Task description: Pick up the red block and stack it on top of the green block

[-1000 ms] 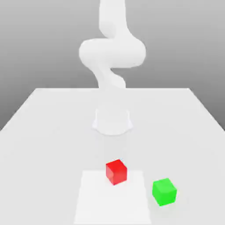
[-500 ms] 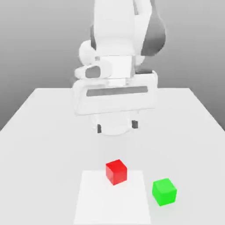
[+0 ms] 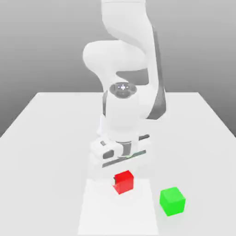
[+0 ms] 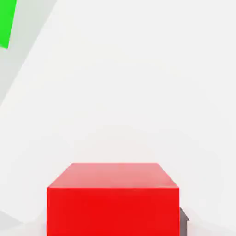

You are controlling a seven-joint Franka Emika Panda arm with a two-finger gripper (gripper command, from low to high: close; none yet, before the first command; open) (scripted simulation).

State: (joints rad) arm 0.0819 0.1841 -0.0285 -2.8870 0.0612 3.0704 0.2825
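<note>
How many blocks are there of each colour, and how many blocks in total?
Red block: 1
Green block: 1
Total: 2 blocks

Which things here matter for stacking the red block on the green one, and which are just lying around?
For the job:
- red block
- green block
- robot arm

Just there:
- white square on the table
- table
</note>
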